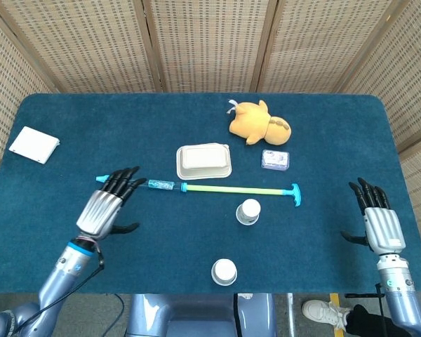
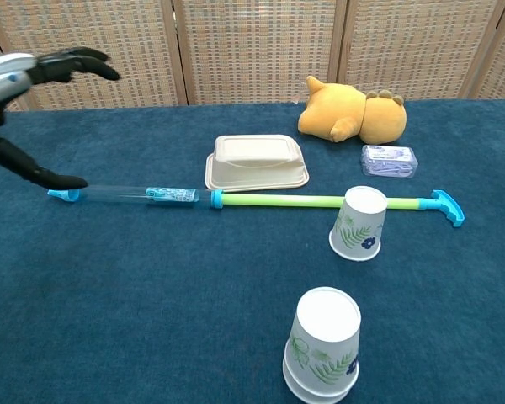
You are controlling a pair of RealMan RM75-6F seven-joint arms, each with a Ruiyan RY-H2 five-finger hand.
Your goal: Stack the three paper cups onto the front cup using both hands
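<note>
A stack of upside-down paper cups (image 1: 224, 272) (image 2: 322, 346) with leaf and flower print stands at the table's front edge. A single upside-down paper cup (image 1: 248, 211) (image 2: 358, 223) stands behind it, just in front of the long green and clear stick (image 1: 196, 187) (image 2: 236, 199). My left hand (image 1: 107, 206) (image 2: 35, 73) hovers far to the left of both, fingers spread, holding nothing. My right hand (image 1: 375, 219) is raised at the table's right front, fingers apart and empty; the chest view does not show it.
A beige lidded food box (image 1: 204, 161) (image 2: 256, 161), a yellow plush toy (image 1: 258, 122) (image 2: 352, 111) and a small clear packet (image 1: 275, 159) (image 2: 389, 160) lie behind the stick. A white flat box (image 1: 34, 144) sits at the far left.
</note>
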